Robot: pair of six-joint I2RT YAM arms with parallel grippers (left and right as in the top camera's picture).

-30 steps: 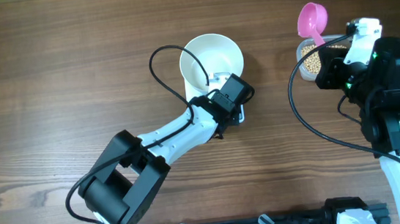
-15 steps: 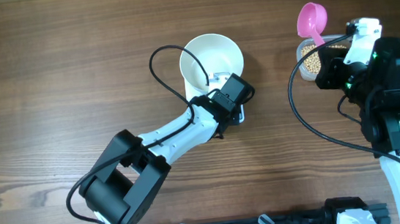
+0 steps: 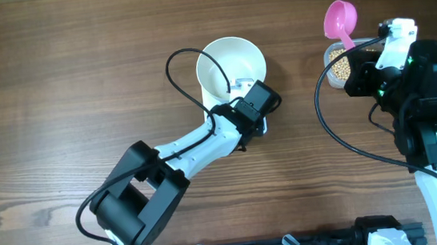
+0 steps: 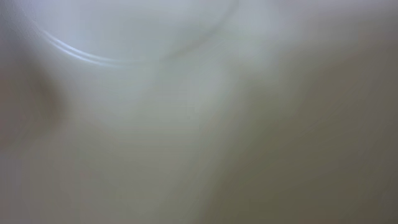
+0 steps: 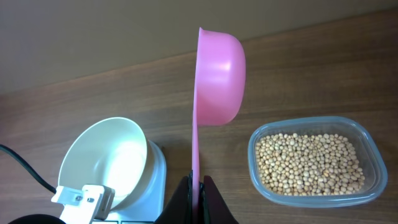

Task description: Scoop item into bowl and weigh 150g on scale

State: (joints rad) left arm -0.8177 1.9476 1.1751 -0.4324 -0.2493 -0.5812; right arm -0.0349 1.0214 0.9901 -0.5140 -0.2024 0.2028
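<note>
A: While you tag the claws, where's the item?
B: Beans (image 5: 311, 163) all sit in the clear tub (image 5: 373, 155), far right on the table (image 3: 77, 72).
A: Bowl?
B: White bowl (image 3: 228, 57) sits on the scale (image 5: 157, 171), mid-table, well left of the tub.
A: Right claw?
B: Right claw (image 5: 198, 194) is clamped on the handle of the pink scoop (image 5: 219, 74). The scoop head is raised by the tub's far edge and turned on its side.
A: Left claw?
B: Left claw (image 3: 241, 86) is closed, at the near side of the bowl and scale. Its wrist view is a white blur, so I can't tell if it pinches the rim.
</note>
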